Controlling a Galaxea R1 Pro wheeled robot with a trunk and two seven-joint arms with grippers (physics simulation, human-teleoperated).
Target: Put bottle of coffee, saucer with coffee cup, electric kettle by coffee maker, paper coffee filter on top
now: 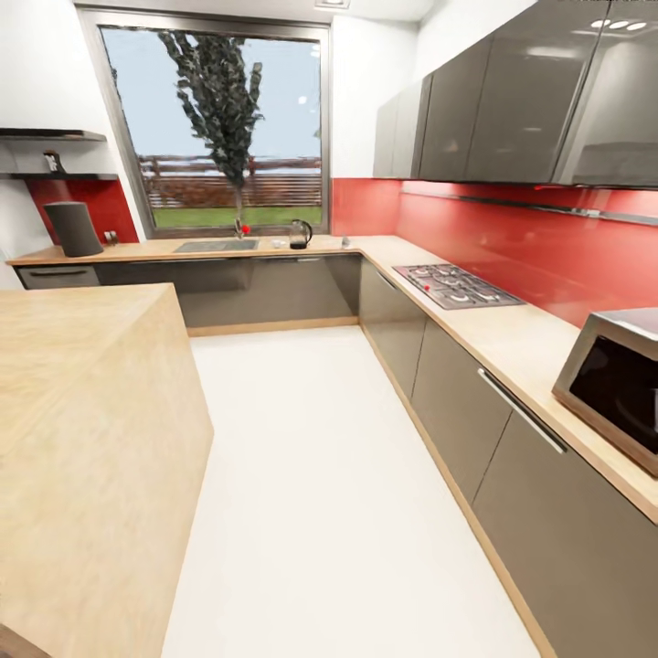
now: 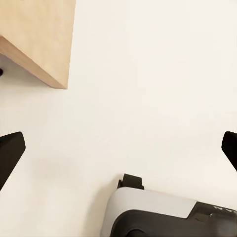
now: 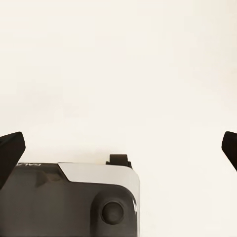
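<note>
Two grippers hang over the pale floor [image 1: 347, 512]: the left gripper [image 2: 118, 148] and the right gripper [image 3: 118, 145] each show two black fingertips spread wide at the frame edges, jaws apart, nothing between them. Part of the grey-and-black base [image 3: 74, 202] lies below each. One wood-grain island [image 1: 82, 439] stands nearest, at the left. One boxy microwave [image 1: 617, 384] sits on the right run of the countertop [image 1: 512, 343], one four-burner hob [image 1: 455, 285] beyond it. On the far run, under the window [image 1: 219, 128], lie one sink [image 1: 217, 245] and one kettle [image 1: 299, 235], upright, rounded, dark. One coffee maker [image 1: 73, 228], tall, matte grey, long axis vertical, stands at the far left corner. Two black shelves [image 1: 55, 155] hang above it; a small dark bottle [image 1: 53, 163] stands upright on the lower.
</note>
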